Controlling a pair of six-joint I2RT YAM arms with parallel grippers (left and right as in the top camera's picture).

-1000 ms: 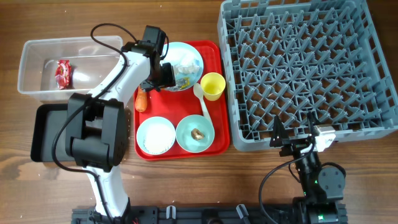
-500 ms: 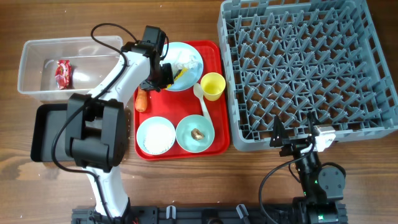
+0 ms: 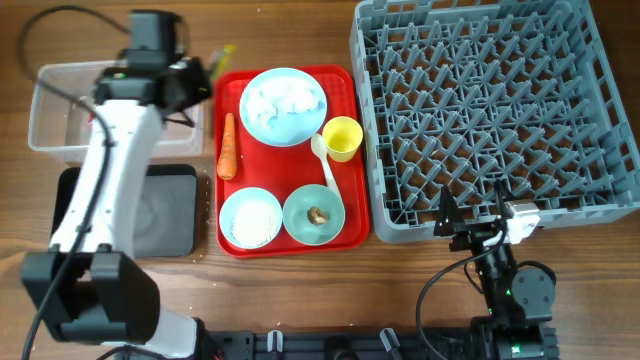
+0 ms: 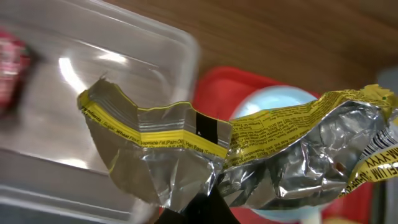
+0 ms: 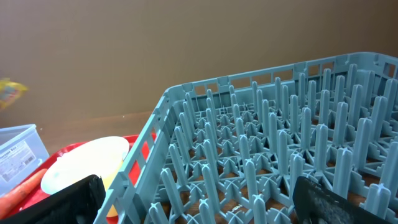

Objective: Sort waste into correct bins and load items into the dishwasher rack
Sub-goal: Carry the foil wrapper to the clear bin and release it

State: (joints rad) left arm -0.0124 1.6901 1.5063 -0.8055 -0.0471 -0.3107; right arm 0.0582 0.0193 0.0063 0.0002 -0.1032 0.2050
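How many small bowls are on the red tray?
2. One bowl holding white rice sits at the near-left corner of the red tray; the other bowl, holding a brown lump, sits to its right.

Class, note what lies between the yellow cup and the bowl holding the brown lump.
The white spoon lies between the yellow cup and that bowl, on the red tray, as the overhead view shows.

The red wrapper [image 4: 10, 70] blurs at the left edge; the yellow wrapper [image 4: 249, 155] hides most of the plate [image 4: 277, 99]
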